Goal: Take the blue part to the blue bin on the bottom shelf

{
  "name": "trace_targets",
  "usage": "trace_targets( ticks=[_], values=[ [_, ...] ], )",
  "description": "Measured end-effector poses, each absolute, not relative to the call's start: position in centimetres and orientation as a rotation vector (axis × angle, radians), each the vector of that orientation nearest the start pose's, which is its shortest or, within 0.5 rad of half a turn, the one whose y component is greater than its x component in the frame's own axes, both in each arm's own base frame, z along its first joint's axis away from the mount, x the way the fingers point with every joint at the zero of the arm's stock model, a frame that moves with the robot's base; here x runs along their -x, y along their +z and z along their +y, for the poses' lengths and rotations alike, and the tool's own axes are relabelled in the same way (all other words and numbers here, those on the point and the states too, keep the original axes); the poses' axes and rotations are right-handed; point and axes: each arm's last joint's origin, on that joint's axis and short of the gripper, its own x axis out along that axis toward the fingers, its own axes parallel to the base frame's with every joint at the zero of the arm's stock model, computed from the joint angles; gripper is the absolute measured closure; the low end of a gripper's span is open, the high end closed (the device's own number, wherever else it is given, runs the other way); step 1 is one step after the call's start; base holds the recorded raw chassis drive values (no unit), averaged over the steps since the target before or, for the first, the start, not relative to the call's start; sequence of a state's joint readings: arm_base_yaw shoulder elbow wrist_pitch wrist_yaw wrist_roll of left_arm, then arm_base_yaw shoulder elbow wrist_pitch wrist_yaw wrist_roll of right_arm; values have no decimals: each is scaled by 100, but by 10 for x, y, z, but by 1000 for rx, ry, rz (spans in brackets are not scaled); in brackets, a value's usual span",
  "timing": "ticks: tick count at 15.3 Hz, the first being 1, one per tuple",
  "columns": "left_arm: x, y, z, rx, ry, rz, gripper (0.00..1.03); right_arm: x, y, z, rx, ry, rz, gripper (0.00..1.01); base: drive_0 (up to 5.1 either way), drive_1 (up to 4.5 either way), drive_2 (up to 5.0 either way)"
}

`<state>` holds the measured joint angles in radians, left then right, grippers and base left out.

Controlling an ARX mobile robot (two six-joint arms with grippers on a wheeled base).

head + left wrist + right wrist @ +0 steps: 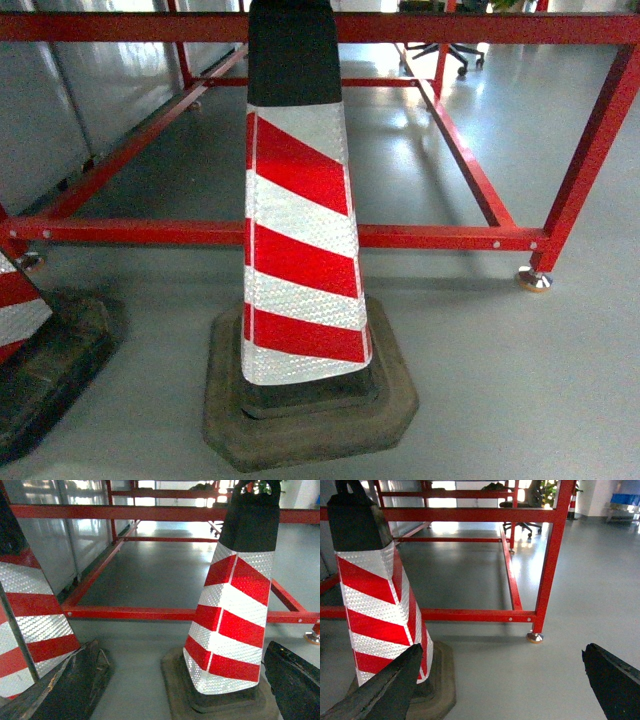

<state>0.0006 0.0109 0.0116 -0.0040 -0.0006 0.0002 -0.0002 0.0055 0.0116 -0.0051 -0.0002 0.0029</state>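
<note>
Cone (300, 250) fills the middle of my head view: a red-and-white striped traffic cone with a black top, standing upright on a dark rubber base (310, 425) on the grey floor (520, 390). A second striped cone (15, 310) sits at the near left edge, only partly in view. Behind both runs a red steel frame (430, 237), its lower rail crossing just beyond the middle cone and its right leg ending in a round foot (533, 280). Far back on the right, an office chair (445, 52) stands beyond the frame. My left fingers (75, 690) show in the left wrist view as two dark tips at the bottom corners, spread wide apart with nothing between them but floor and the cone's base. My right fingers (380, 690) look the same in the right wrist view: parted wide, holding nothing, with the cone just beside the left tip. I can see neither the blue part, the blue bin nor the bottom shelf in any of my views, so I cannot tell where they are.
</note>
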Motion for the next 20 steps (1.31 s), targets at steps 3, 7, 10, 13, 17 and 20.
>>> trace_targets(
  ticks=[3,7,10,13,17,20],
  values=[
    [-98,166,0,0,1,3,5,-97,167,0,-3,0,-1,3,0,0,0],
    [-98,166,0,-1,1,4,5,-97,167,0,-3,0,-1,3,0,0,0],
    [-98,166,0,-1,1,6,5,-97,166,0,-3,0,0,3,0,0,0],
    [-98,166,0,0,1,6,5,-97,167,0,-3,0,-1,3,0,0,0],
    [-98,166,0,-1,1,5,5,-97,167,0,-3,0,-2,3,0,0,0],
    [-98,166,0,-1,2,4,5,-97,166,0,-1,1,0,3,0,0,0]
  ],
)
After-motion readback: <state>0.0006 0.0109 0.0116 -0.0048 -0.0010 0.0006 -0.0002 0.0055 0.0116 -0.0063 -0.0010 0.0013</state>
